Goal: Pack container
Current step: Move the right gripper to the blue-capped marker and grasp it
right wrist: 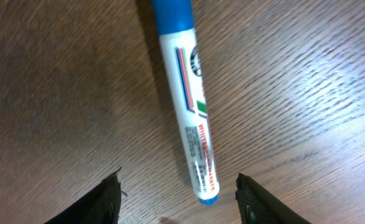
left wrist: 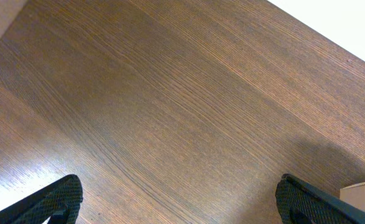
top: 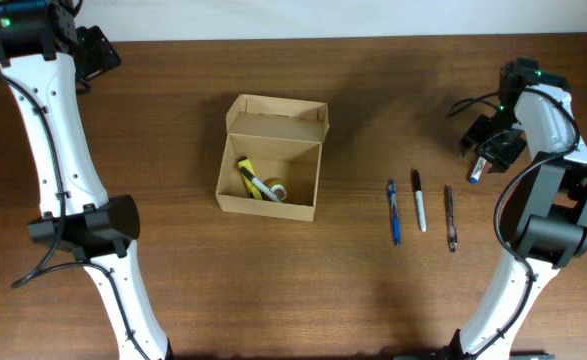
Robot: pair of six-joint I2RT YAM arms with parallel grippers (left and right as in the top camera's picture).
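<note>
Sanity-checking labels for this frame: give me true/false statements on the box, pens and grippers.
1. The container has its lid open. True.
2. The container is empty. False: a yellow item lies inside.
3. Three pens lie between the container and the right gripper. True.
4. The left gripper holds a marker. False: it is open over the table.
5. The right gripper is open, with a blue-capped marker between its fingers. True.
</note>
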